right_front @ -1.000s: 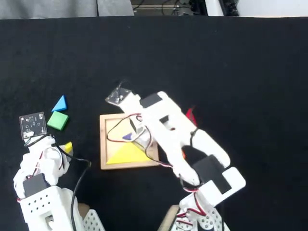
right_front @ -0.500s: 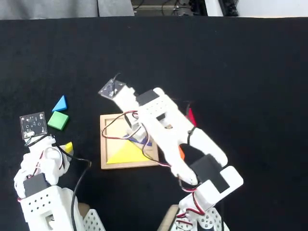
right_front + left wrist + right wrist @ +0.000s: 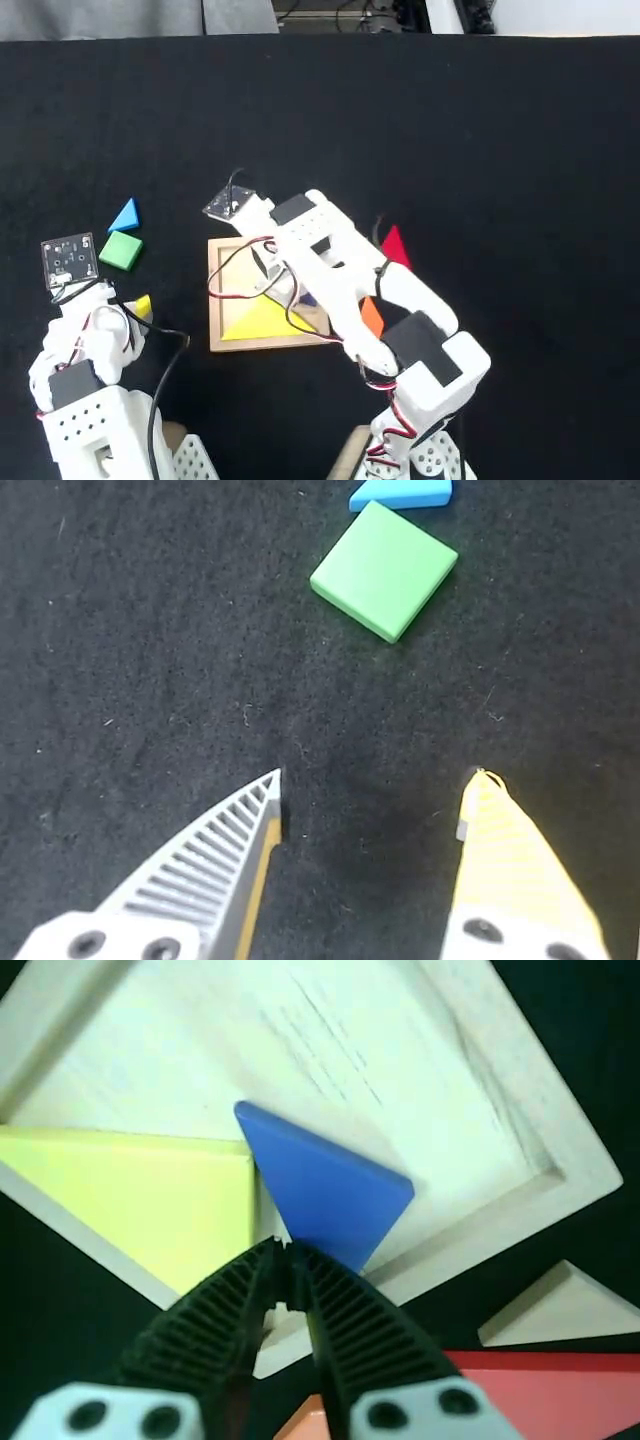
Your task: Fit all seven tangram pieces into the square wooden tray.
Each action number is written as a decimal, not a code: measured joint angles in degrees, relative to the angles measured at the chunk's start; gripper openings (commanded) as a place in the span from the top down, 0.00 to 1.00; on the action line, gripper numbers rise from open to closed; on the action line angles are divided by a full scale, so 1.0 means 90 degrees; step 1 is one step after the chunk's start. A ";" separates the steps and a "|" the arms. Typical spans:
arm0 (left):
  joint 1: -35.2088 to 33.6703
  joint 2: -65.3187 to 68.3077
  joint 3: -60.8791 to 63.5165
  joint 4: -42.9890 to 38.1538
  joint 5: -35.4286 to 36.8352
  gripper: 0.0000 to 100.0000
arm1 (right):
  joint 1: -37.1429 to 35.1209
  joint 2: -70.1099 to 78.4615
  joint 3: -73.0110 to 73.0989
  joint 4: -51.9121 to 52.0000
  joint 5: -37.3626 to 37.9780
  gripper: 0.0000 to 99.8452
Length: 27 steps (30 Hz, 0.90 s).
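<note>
The square wooden tray [image 3: 214, 300] lies at the table's middle with a large yellow triangle [image 3: 258, 320] in its near part. My right arm [image 3: 320, 250] hangs over it. In the right wrist view my right gripper [image 3: 290, 1258] is shut, its tips at the edge of a dark blue triangle [image 3: 325, 1195] that lies in the tray [image 3: 520, 1110] beside the yellow triangle [image 3: 140, 1195], one corner against the rim. My left gripper [image 3: 375, 780] stands open over bare cloth, short of a green square [image 3: 385, 570] and a light blue triangle [image 3: 400, 494].
A red triangle [image 3: 396, 245] and an orange piece [image 3: 371, 316] lie just right of the tray. A pale triangle [image 3: 560, 1305] sits outside the rim next to the red piece [image 3: 560, 1385]. The green square [image 3: 120, 250] and light blue triangle [image 3: 125, 214] are far left.
The right arm's wrist has shifted a little left over the tray. The dark blue triangle has slid right towards the tray's rim. The left arm has kept still.
</note>
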 measured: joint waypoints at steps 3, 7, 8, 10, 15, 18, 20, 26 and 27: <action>0.0000 0.0000 0.0000 0.0000 0.0000 0.72 | 0.0000 0.0059 -0.0010 -0.0029 0.0000 0.99; 0.0000 0.0000 0.0000 0.0000 0.0000 0.72 | -0.0010 0.0313 -0.0205 -0.0156 0.0000 0.99; 0.0000 0.0000 0.0000 0.0000 0.0000 0.72 | -0.0010 0.0381 -0.0303 -0.0176 -0.0020 0.99; 0.0000 0.0000 0.0000 0.0000 0.0000 0.72 | -0.0010 0.0518 -0.0547 -0.0176 -0.0039 0.99; 0.0000 0.0000 0.0000 0.0000 0.0000 0.72 | 0.0361 0.0684 -0.0947 -0.0234 -0.0049 0.99; 0.0000 0.0000 0.0000 0.0000 0.0000 0.72 | 0.0606 0.0694 -0.0977 -0.0342 -0.0049 0.99; 0.0000 0.0000 0.0000 0.0000 0.0000 0.72 | 0.0762 0.0694 -0.0977 -0.0459 -0.0049 0.99; 0.0000 0.0000 0.0000 0.0000 0.0000 0.72 | 0.0967 0.0694 -0.0977 -0.0586 -0.0420 0.99; 0.0000 0.0000 0.0000 0.0000 0.0000 0.72 | 0.0938 0.0694 -0.0977 -0.0586 -0.0440 0.99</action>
